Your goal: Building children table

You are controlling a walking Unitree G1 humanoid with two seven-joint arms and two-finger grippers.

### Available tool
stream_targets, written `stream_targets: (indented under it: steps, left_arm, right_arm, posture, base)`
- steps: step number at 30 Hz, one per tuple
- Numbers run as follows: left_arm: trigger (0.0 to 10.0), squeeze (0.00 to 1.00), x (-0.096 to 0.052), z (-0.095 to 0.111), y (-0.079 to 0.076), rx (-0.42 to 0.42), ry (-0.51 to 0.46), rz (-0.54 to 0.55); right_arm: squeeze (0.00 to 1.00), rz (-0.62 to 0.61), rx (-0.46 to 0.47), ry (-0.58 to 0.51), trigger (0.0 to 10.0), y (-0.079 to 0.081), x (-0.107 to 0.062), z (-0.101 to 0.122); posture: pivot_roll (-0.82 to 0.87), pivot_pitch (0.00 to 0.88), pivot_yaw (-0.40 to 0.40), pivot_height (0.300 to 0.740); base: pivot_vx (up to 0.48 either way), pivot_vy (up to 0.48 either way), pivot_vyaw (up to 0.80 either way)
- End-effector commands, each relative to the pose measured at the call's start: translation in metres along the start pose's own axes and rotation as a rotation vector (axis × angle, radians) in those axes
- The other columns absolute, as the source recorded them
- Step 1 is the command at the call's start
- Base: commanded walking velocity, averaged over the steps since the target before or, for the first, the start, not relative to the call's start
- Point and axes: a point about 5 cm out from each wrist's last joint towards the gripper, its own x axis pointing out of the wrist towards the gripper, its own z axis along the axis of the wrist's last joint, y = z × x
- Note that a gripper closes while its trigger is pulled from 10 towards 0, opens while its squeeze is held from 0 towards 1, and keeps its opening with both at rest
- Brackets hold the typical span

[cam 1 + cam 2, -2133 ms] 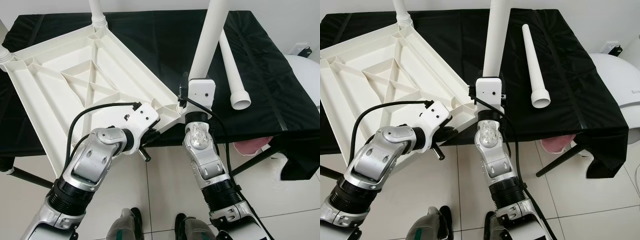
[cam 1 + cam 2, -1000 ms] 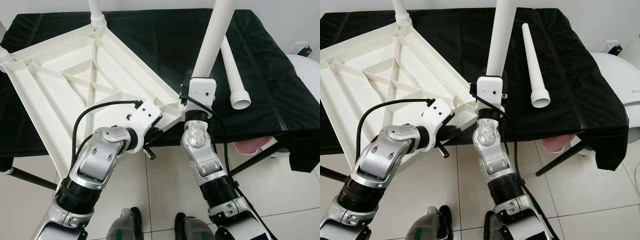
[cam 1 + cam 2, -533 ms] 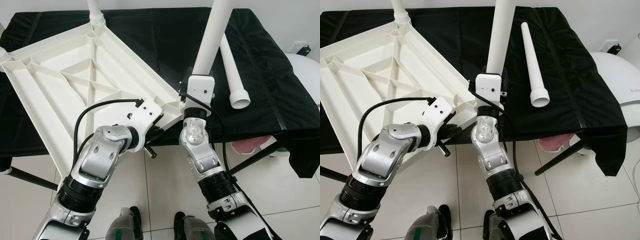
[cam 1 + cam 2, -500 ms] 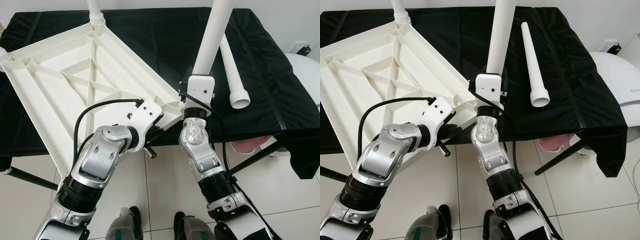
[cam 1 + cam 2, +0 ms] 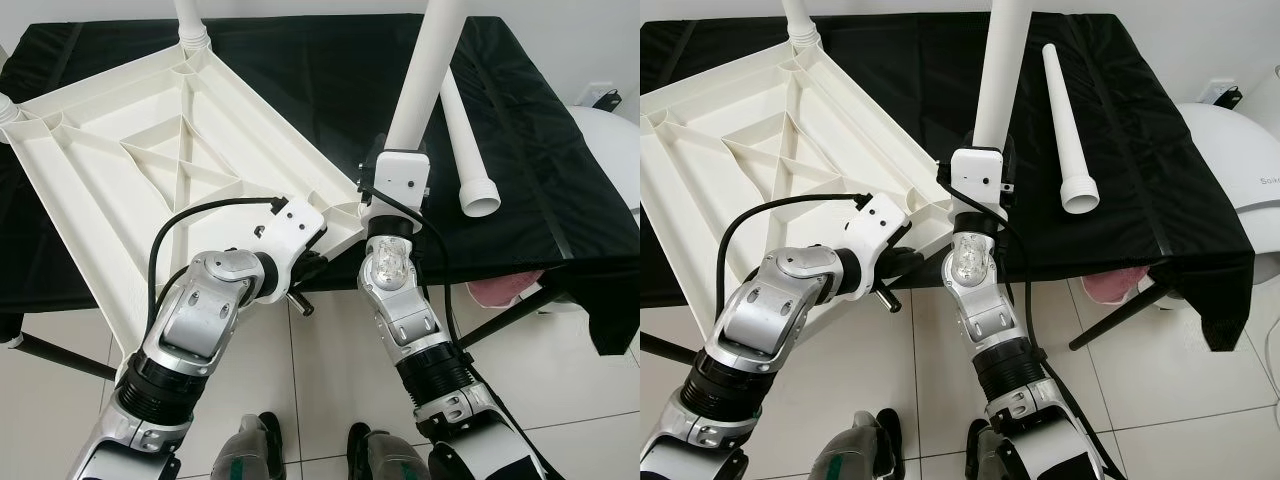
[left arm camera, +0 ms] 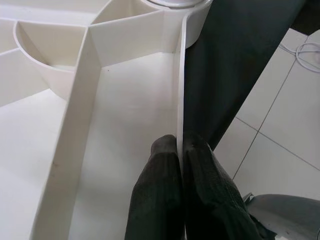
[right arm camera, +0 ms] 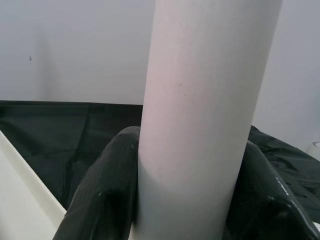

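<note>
White tabletop [image 5: 150, 170] lies upside down, ribs up, on the black-draped desk [image 5: 540, 190], taking up the desk's left half; its near corner overhangs the desk's front edge. One leg is seated at the tabletop's far corner [image 5: 192, 25], another at its left corner [image 5: 8, 108].

Left gripper [image 6: 179, 150]: on the tabletop's near-right edge, close to its right corner. Jaws nearly closed, pinching the thin outer rim wall [image 6: 179, 85] — one finger inside the rim, one outside, wall sandwiched between the pads. The round corner socket sits just beyond the fingertips along that same wall.

Right gripper [image 7: 187, 175]: at the tabletop's right corner, wrist pointing forward. Jaws spread around a white tube leg [image 5: 425, 70] and closed on it, black fingers [image 7: 107, 185] wrapping both sides of the tube. Leg stands near upright, tilted slightly right at the top, its lower end right at the tabletop's right corner socket. Cannot tell whether it is seated in the socket; the wrist housing hides the joint.

Right of the held leg: a spare leg [image 5: 1065, 120] lies flat on the desk cloth, wide flanged end toward the robot, well apart from the tabletop.
</note>
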Motion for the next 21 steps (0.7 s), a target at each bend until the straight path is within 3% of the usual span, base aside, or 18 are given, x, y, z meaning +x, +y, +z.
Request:
stream_targets:
  steps: [1, 21]
  left_arm:
    - [10.0, 0.00, -0.0213, 0.0161, 0.0322, 0.009, -0.072, 0.298]
    - [10.0, 0.00, -0.0206, 0.0174, 0.0299, 0.009, -0.077, 0.291]
  right_arm:
    - [0.00, -0.148, -0.119, 0.309, 10.0, -0.0328, -0.0265, -0.0623]
    - [0.00, -0.162, -0.062, 0.289, 10.0, -0.0366, -0.0258, -0.0597]
  posture:
    - [-0.02, 0.240, -0.008, 0.740]
    - [-0.02, 0.231, -0.007, 0.740]
  base:
    - [0.000, 0.000, 0.00]
    - [0.000, 0.000, 0.00]
